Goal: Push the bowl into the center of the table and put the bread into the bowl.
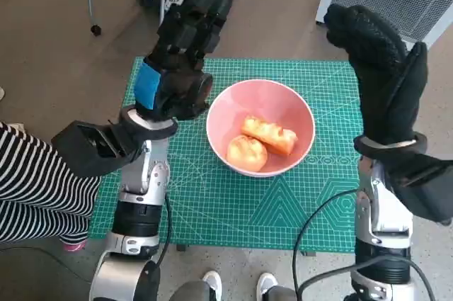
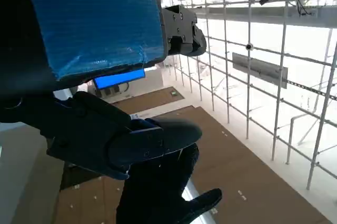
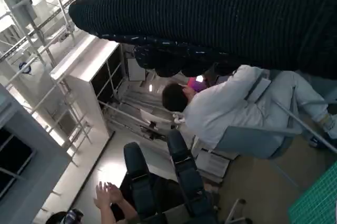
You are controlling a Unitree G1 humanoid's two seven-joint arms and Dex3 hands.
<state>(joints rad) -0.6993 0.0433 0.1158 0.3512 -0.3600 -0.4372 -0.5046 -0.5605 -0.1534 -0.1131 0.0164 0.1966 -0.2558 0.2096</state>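
Near the middle of the green grid-printed cutting mat (image 1: 212,216) sits the round pink bowl (image 1: 260,135) with two golden pieces of bread (image 1: 258,142) lying inside it, so the task looks finished. Both hands are lifted off the table and hold nothing: the left hand (image 1: 177,60), black with blue tape, has loosely extended fingers high above the table, and the gloved right hand (image 1: 379,74), well apart, is loosely open. As I judge it, the left hand dropping or swinging sideways could knock the bowl off centre or tip the bread out.
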